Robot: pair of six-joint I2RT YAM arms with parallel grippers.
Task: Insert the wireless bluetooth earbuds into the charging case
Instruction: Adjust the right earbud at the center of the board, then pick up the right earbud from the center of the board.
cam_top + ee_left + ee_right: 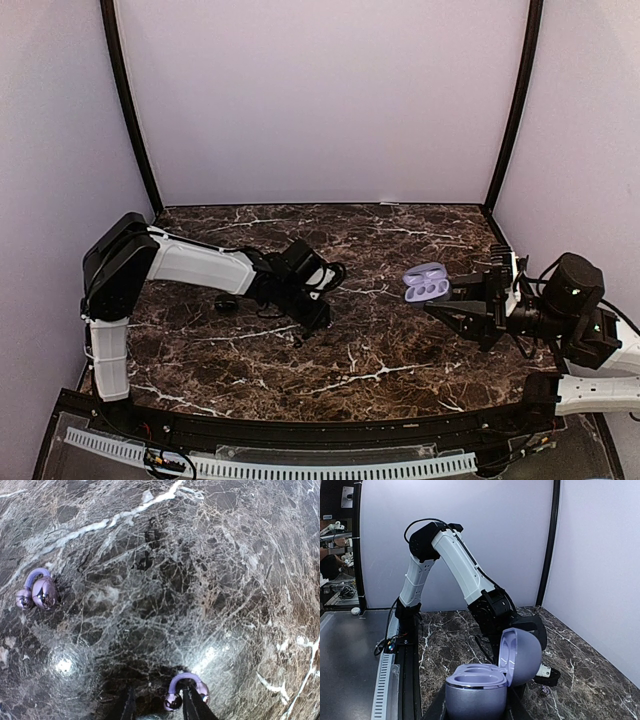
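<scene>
progress: early, both wells of the case (479,690) look empty | case: lid open, clamped in the right end effector (442,296) | left end effector (160,706): fingers apart, low over the tabletop (215,580), first earbud (186,692) at one fingertip, apparently not gripped | second earbud (37,591): loose on the tabletop, well apart | left to do: pick up and seat both
</scene>
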